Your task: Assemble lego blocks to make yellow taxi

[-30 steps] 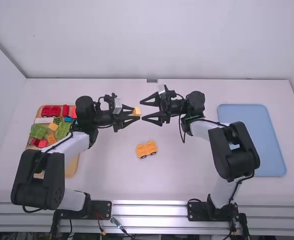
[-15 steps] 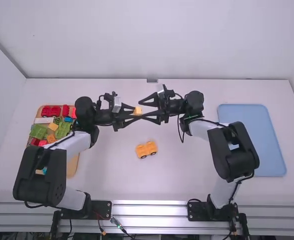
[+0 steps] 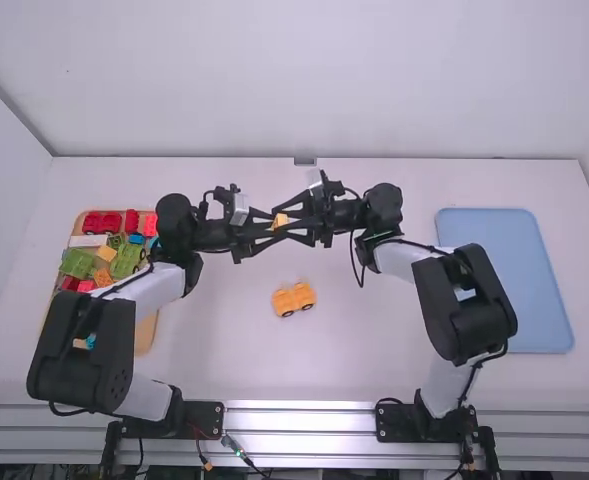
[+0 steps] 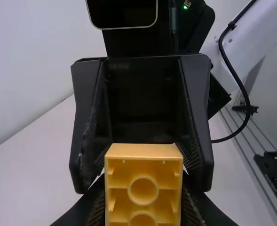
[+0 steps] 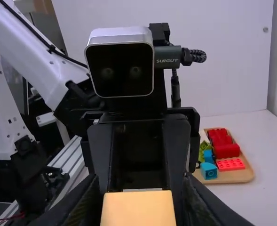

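Yellow block (image 3: pixel 280 221) aloft—clamped in left gripper (image 4: pixel 143 184), right gripper (image 5: pixel 140 183) still closing around it. Best kept level, untwisted, and released from one side only after firm seating opposite; wheeled base (image 3: pixel 294 299) on table (image 3: pixel 374 340).

Robotics lab, or lab-type bench cell. White table (image 3: pixel 374 350), plain white walls (image 3: pixel 314 80) along far edge and both sides. Slotted aluminium rails (image 3: pixel 299 422) along near edge. Left arm (image 3: pixel 86 350) and right arm (image 3: pixel 466 300) on black base plates (image 3: pixel 199 416) fixed at rails. Boxy camera (image 5: pixel 120 66) on left arm's wrist. Loose wires with connectors (image 3: pixel 236 447) by rails. Toy bricks (image 3: pixel 102 222) in wooden tray (image 3: pixel 146 335), blue tray (image 3: pixel 504 280) opposite side.
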